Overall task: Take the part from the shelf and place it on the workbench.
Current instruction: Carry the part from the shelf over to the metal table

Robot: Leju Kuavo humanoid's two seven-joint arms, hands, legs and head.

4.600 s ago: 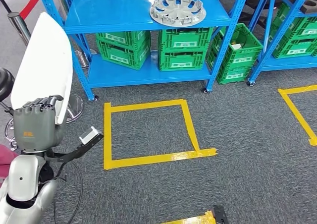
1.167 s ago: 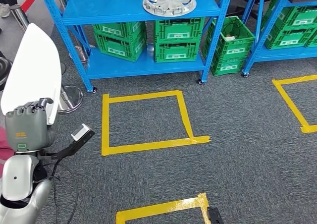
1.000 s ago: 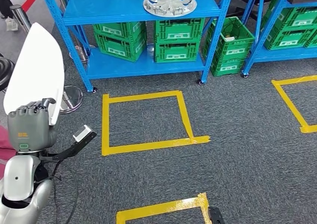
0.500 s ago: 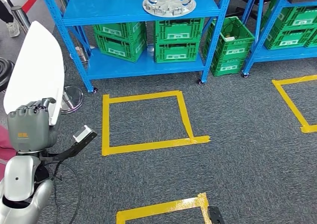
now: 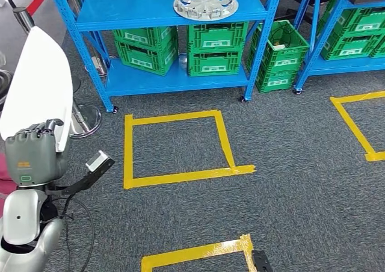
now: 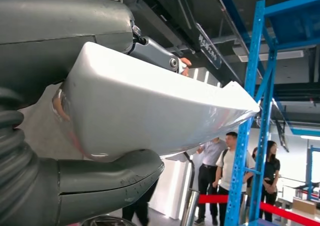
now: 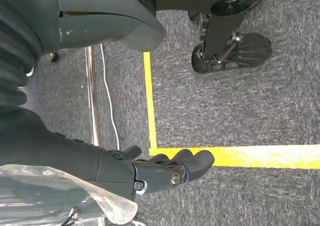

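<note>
We see the part (image 5: 43,82) upright in our left hand (image 5: 33,154), low at left. Ahead stands the shelf (image 5: 168,7), a wheel cover (image 5: 205,0) on top, crates (image 5: 181,46) beneath; a taped square (image 5: 179,145) lies before it.

Since my first look I've stepped back; the blue shelf (image 5: 168,7) slid toward 12 o'clock, and a second tape corner (image 5: 200,252) appeared at 6.

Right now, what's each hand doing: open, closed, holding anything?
Left hand: holding the white part, which stands upright above it.
Right hand: open, fingers extended over the carpet, nothing in it.
</note>
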